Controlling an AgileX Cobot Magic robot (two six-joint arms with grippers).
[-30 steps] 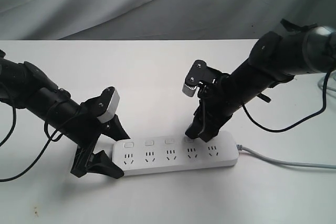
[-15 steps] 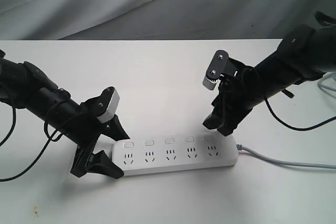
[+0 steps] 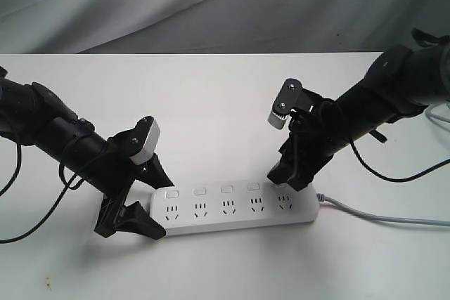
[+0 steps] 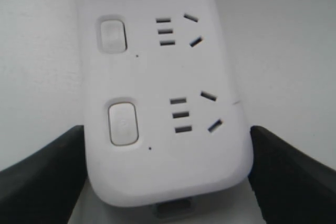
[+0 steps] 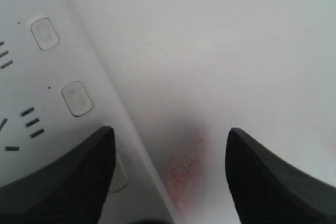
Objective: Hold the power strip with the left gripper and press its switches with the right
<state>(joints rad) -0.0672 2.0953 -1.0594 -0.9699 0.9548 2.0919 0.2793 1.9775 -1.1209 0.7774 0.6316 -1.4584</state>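
Right hand, wide and empty, moved from fourth switch to the cord-end one, so the last press looked due. Left hand stayed clamped on power strip, flat on tabletop.

Looking it over now, there's nothing here I can read. The power strip has a plain white face with only switches and socket slots on it, and I can't make out any brand, number or lettering. The switches look blank up close too, with no symbol I can pick out.
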